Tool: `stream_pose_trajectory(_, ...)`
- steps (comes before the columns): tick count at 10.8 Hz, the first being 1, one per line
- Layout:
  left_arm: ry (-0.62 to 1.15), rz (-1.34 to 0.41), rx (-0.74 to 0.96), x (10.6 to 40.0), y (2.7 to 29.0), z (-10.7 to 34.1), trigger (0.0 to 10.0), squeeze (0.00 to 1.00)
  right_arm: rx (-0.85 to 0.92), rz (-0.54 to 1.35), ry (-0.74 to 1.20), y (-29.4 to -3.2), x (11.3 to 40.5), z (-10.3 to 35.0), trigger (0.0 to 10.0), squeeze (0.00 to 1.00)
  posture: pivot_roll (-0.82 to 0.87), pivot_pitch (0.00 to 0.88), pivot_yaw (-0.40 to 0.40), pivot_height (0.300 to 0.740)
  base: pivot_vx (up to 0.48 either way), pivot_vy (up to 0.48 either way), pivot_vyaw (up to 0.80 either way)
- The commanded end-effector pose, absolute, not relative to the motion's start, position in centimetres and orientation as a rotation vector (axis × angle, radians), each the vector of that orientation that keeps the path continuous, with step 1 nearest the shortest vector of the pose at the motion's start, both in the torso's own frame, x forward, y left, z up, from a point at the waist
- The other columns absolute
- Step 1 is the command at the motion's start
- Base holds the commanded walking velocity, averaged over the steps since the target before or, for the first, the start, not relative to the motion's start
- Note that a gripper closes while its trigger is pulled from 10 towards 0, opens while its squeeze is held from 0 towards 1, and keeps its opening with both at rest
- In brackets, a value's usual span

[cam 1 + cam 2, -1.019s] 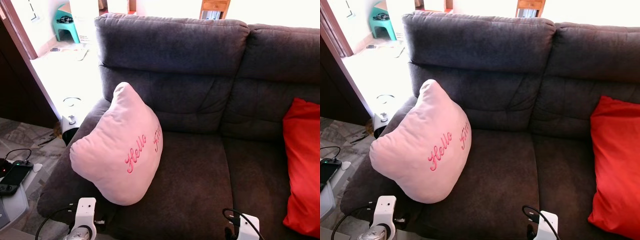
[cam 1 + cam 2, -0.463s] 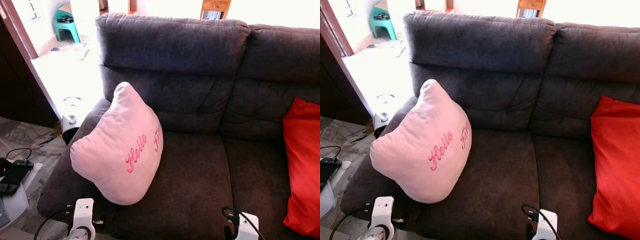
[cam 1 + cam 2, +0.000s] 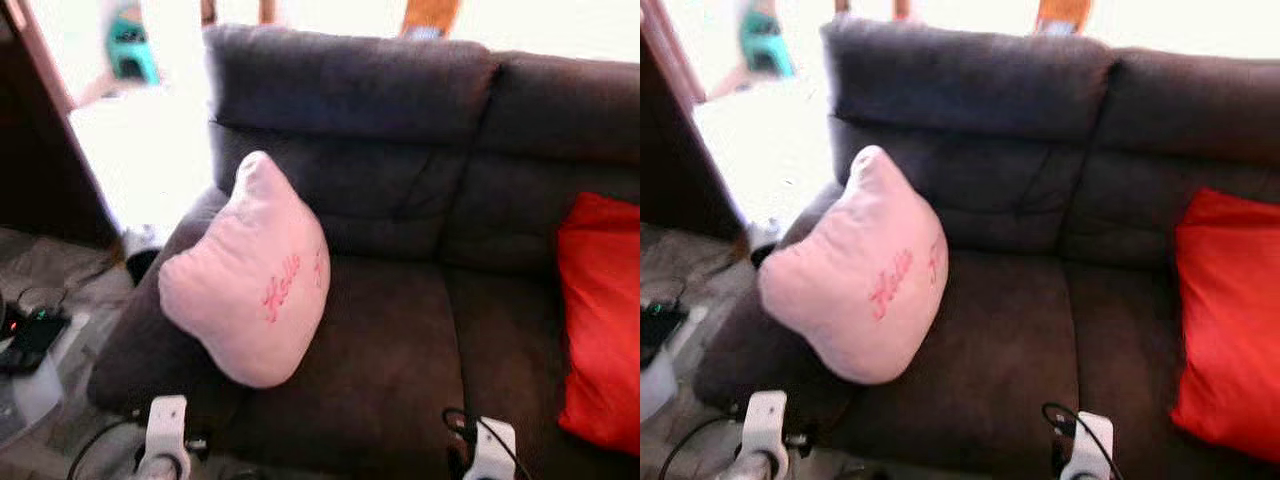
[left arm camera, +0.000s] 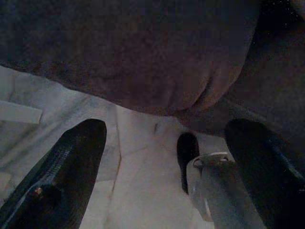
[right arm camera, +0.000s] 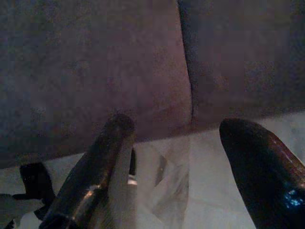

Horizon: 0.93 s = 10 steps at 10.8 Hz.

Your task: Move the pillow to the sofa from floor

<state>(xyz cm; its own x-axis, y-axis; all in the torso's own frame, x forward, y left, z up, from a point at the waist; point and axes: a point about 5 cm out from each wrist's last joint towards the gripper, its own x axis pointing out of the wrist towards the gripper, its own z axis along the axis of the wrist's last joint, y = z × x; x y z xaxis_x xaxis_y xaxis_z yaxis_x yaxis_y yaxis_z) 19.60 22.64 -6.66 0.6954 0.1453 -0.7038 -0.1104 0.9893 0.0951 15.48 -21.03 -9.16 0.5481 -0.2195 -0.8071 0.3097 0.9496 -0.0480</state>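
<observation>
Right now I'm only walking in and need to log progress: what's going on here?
The pink pillow already rests on the dark sofa, leaning against its left armrest, so the move from the floor looks done. Neither claw holds anything: the left claw and right claw hang open, low in front of the sofa, over the pale floor. A red cushion sits at the sofa's right end.

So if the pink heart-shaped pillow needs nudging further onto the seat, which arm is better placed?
Probably the left: the pink heart-shaped pillow leans at the dark grey fabric sofa's left end, above the open left gripper.
</observation>
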Motion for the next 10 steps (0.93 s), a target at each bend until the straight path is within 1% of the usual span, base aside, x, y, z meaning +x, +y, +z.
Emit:
stream_pose_trajectory(1,0.804,0.140,0.041,19.3,22.3,-6.9,10.0,0.00,0.093,-0.324,0.954,-21.4,15.1,-9.2,10.0,0.00,0.06,0.004,-0.056,0.740,-0.247,0.000,0.00)
stream_pose_trajectory(5,0.812,0.151,0.047,19.2,22.3,-7.0,10.0,0.00,0.090,-0.322,0.955,-21.5,15.2,-9.2,10.0,0.00,0.06,0.007,-0.059,0.740,0.000,0.000,0.00)
stream_pose_trajectory(7,0.797,0.157,0.020,19.3,22.3,-6.9,10.0,0.00,0.091,-0.323,0.954,-21.6,15.2,-9.2,10.0,0.00,0.06,0.008,-0.060,0.740,0.000,0.000,0.00)
stream_pose_trajectory(8,0.808,0.140,0.033,19.2,22.1,-7.0,10.0,0.00,0.094,-0.325,0.952,-21.5,15.2,-9.2,10.0,0.00,0.06,0.008,-0.061,0.740,0.000,0.000,0.00)
stream_pose_trajectory(10,0.819,0.011,0.121,19.6,20.8,-7.1,10.0,0.00,0.095,-0.319,0.954,-21.5,15.2,-9.2,10.0,0.00,0.06,0.009,-0.062,0.740,0.000,0.000,0.00)
